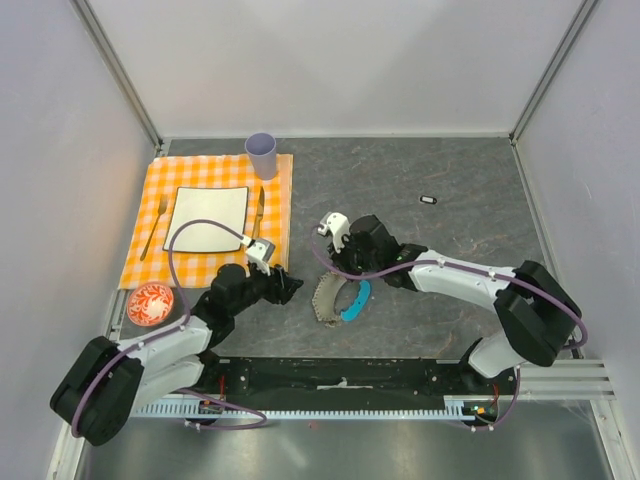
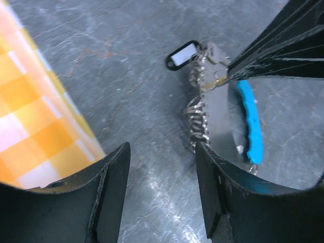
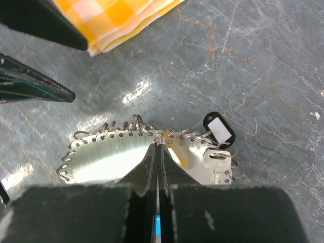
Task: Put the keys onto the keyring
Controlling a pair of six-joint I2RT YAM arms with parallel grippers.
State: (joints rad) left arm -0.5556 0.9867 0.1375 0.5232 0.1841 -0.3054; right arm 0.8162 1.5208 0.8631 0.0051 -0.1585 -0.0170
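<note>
A large flat grey metal keyring with a blue plastic section (image 1: pixel 326 296) is laid on the grey table (image 1: pixel 450 170). Its edge is met by the right fingers (image 3: pixel 149 167), which are pressed together. The left fingers (image 2: pixel 114 187) are held wide just beside it.

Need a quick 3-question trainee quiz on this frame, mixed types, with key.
1. True or false: the left tool is open and empty.
2. The right tool, shut, has its tips at: A) the keyring rim, B) the cup, C) the fork.
3. Top view: where is the loose black key relative to the keyring?
Key: 1 true; 2 A; 3 apart from it, farther back and to the right.
</note>
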